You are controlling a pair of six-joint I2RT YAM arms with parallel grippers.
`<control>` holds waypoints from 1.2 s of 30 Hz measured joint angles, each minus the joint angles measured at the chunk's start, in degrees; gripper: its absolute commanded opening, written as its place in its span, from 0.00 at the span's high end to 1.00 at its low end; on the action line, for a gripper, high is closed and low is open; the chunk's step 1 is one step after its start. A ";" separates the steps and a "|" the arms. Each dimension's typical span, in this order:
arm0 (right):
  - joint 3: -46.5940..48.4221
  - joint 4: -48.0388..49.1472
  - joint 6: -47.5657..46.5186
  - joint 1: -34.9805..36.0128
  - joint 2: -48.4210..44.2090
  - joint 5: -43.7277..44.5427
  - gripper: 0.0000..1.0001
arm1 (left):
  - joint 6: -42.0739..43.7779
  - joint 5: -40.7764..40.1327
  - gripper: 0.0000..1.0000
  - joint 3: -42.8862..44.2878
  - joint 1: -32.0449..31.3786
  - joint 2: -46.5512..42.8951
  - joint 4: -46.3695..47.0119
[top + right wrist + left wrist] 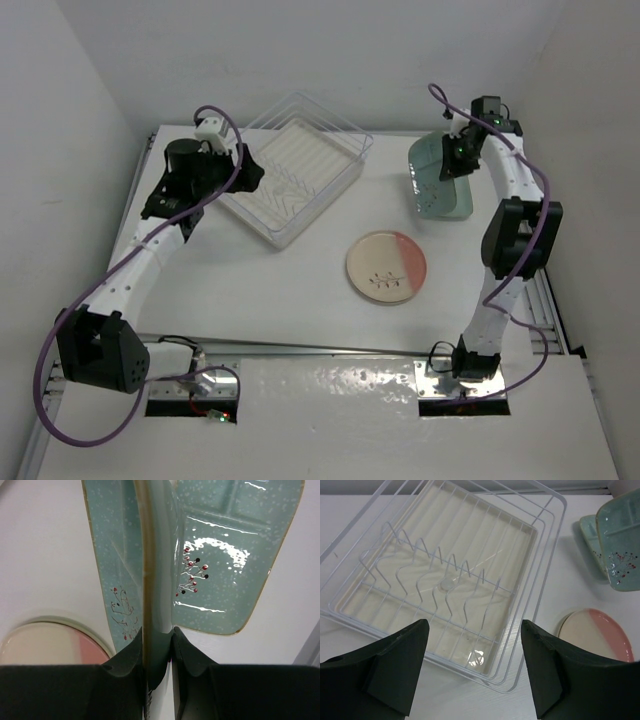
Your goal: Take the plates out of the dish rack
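Note:
The dish rack (297, 170) stands at the back left, and in the left wrist view (445, 575) it holds no plates. My left gripper (248, 177) hovers open and empty over its near-left edge (472, 650). The cream-and-pink round plate (386, 267) lies flat on the table centre-right and also shows in both wrist views (602, 635) (50, 647). My right gripper (458, 160) (157, 637) is shut on the rim of a mint-green divided plate (112, 550), tilted over a second mint plate (230, 555) lying on the table (440, 200). No separate cream-yellow plate is visible.
White walls close in on the table at the left, back and right. The left arm's purple cable loops past the table's left edge (60, 330). A metal rail (545, 300) runs along the right side.

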 measured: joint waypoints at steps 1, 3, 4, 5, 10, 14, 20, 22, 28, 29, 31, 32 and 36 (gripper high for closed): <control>0.17 0.04 -0.13 -0.09 0.07 0.17 1.00 | 0.13 0.02 0.28 -0.09 0.00 0.00 -0.07; 0.42 0.31 -0.13 -0.42 0.09 0.59 1.00 | 0.15 0.04 0.28 -0.11 0.00 0.02 -0.07; 0.55 0.50 -0.11 -0.70 0.09 0.74 1.00 | 0.17 0.07 0.28 -0.11 0.00 0.02 -0.07; 0.68 0.74 -0.11 -0.98 0.09 0.85 1.00 | 0.15 0.07 0.28 -0.11 0.00 0.02 -0.07; 2.10 1.57 -0.09 -2.58 0.68 1.40 1.00 | 0.35 0.07 0.28 -0.11 0.00 0.20 -0.07; 3.15 2.49 -0.15 -3.54 1.90 1.81 1.00 | 0.35 0.07 0.28 -0.17 0.00 0.55 -0.07; 3.15 3.06 0.20 -5.35 1.95 0.13 1.00 | 0.35 0.07 0.28 -0.48 0.00 0.63 -0.07; 3.15 3.39 0.42 -6.23 1.95 -0.61 1.00 | 0.35 0.13 0.28 -0.48 0.00 0.83 -0.04; 3.41 4.33 0.26 -8.02 3.98 -3.39 1.00 | 0.35 0.44 0.28 -0.48 0.00 1.20 -0.13; 3.52 4.35 0.15 -8.07 4.79 -3.82 1.00 | 0.35 0.44 0.28 -0.48 0.00 1.20 -0.17; 3.56 4.33 -0.02 -7.98 6.43 -4.35 1.00 | 0.35 0.44 0.28 -0.48 0.00 1.20 -0.57; 3.56 4.31 -0.11 -7.91 7.30 -4.76 1.00 | 0.35 0.44 0.28 -0.48 0.00 1.20 -0.87; 3.58 5.01 0.15 -7.89 8.68 -6.16 1.00 | 0.35 0.44 0.28 -0.48 0.00 1.20 -1.92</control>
